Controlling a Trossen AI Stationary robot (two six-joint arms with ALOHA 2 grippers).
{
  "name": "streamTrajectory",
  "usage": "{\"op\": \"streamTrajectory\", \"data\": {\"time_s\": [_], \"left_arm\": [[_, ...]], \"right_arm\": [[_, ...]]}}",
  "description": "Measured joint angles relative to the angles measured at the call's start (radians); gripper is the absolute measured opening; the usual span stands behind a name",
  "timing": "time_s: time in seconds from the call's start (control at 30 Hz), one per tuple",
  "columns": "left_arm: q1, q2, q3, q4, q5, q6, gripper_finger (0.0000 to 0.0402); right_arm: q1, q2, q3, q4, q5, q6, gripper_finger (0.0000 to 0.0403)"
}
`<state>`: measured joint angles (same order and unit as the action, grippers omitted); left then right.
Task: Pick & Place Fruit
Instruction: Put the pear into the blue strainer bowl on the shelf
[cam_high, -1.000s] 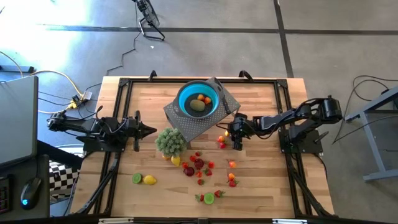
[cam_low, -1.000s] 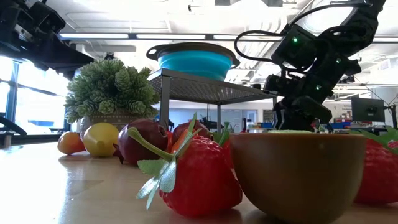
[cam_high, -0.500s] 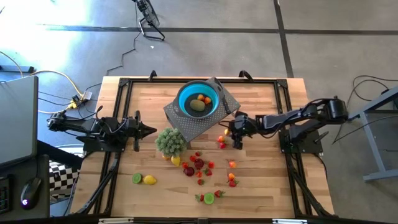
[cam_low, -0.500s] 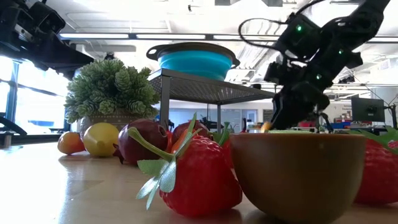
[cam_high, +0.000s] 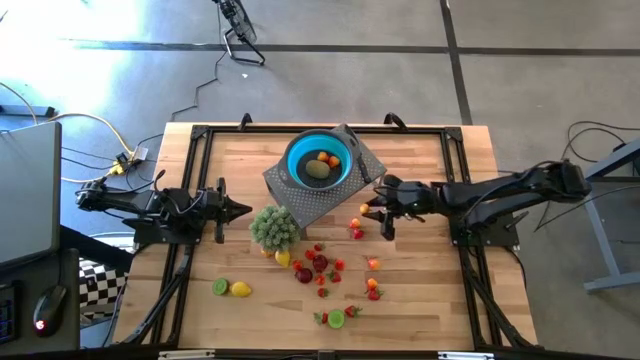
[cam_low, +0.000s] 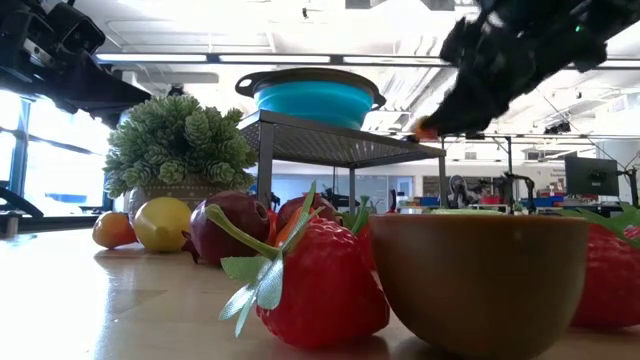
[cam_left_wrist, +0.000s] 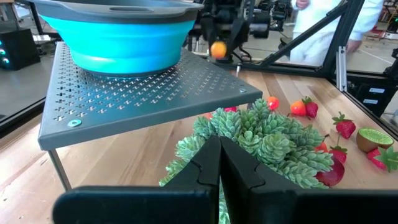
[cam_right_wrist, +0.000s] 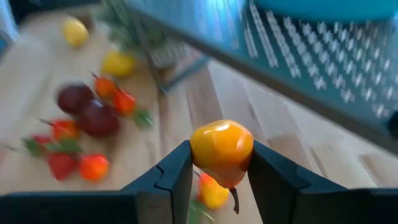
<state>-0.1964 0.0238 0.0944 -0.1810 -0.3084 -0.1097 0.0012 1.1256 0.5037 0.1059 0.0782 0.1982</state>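
My right gripper (cam_high: 373, 208) is off the table beside the right corner of the grey perforated stand (cam_high: 300, 198), shut on a small orange-yellow fruit (cam_right_wrist: 221, 147). That fruit also shows in the low view (cam_low: 427, 128) and the left wrist view (cam_left_wrist: 218, 49). The blue bowl (cam_high: 320, 160) sits on the stand with a brownish-green and two orange pieces inside. More fruit (cam_high: 320, 266) lies scattered on the wooden table. My left gripper (cam_left_wrist: 219, 163) is shut and waits left of the green plant (cam_high: 273, 226). My right gripper pinches the orange-yellow fruit by its two sides (cam_right_wrist: 194, 149) between the two fingers (cam_right_wrist: 171, 175). The fingers come slanting from the table's right. The fruit is lifted clear of the table, and its small stem (cam_right_wrist: 235, 198) hangs below it.
A lime half (cam_high: 336, 319) and strawberries lie near the table's near edge; a lemon and a lime (cam_high: 232, 288) lie near-left. The potted plant stands next to the stand's near-left corner. A brown bowl-shaped piece (cam_low: 478, 280) fills the low view's foreground. A person stands beyond the table (cam_left_wrist: 323, 25).
My right gripper has risen from the table with the orange-yellow fruit between its fingers. It has tipped from pointing down to a flatter slant. The left arm has kept still.
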Motion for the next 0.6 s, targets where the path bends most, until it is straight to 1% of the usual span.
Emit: {"op": "streamTrajectory", "data": {"time_s": [0.2, 0.43, 0.6], "left_arm": [[0.000, 0.000, 0.000, 0.000, 0.000, 0.000, 0.0001], [0.000, 0.000, 0.000, 0.000, 0.000, 0.000, 0.0001], [0.000, 0.000, 0.000, 0.000, 0.000, 0.000, 0.0001]], "right_arm": [[0.044, -0.060, 0.000, 0.107, 0.045, 0.008, 0.0132], [0.059, -0.064, 0.000, 0.284, 0.054, -0.043, 0.0132], [0.055, -0.064, 0.012, 0.359, 0.059, -0.078, 0.0132]]}}
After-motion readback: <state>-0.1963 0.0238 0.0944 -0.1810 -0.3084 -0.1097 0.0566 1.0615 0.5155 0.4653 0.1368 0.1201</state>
